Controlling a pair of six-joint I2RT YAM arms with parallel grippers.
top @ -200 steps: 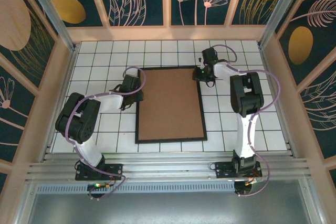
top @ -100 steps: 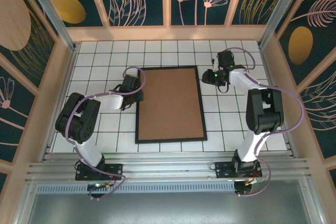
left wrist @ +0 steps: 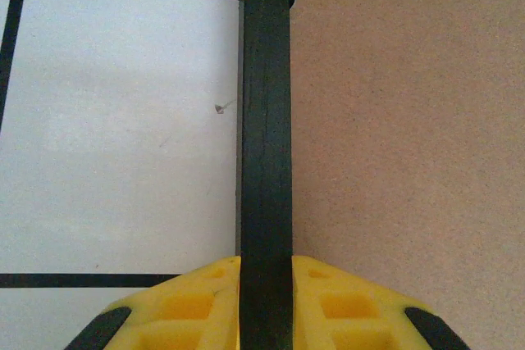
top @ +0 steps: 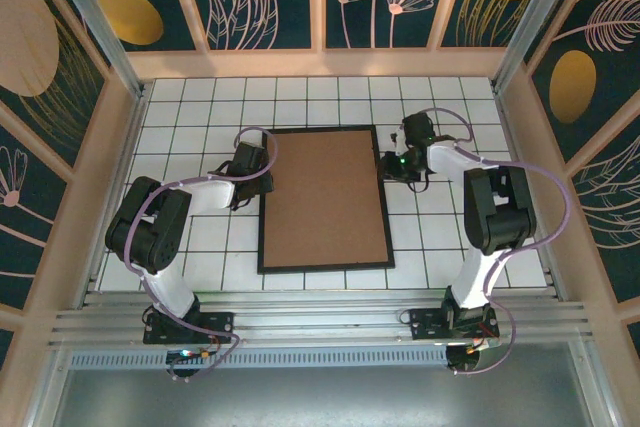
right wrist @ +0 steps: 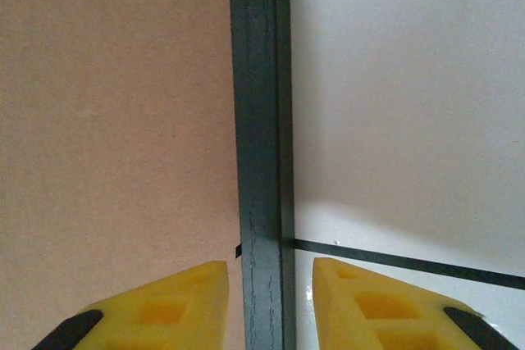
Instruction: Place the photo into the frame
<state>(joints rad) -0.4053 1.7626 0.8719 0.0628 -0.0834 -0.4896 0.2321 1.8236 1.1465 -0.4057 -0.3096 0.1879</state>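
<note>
The right arm (top: 490, 209) has swung back in from just beside the frame's upper right corner, bringing the right fingers (right wrist: 379, 305) to the frame's right moulding. The left arm (top: 185, 197) has not shifted.

In the top view both arm bases sit at the bottom edge. Just beyond them the frame (top: 325, 267) lies flat in the middle of the white tiled counter, its long sides running up the picture. A plain brown backing board (top: 325, 197) fills its opening.

Left of centre, the left arm reaches across to the frame's left moulding. In the left wrist view that black moulding runs straight up the middle. At the bottom the yellow left fingers (left wrist: 197, 305) are pressed against both of its sides, narrow and gripping it, with white counter on the left and brown board on the right.

Higher up, in the upper right of the top view, the right arm bends in to the right moulding. In the right wrist view the right fingers straddle that moulding with a gap on each side, parted and not touching it. One stands over the board, the other over the counter.
</note>
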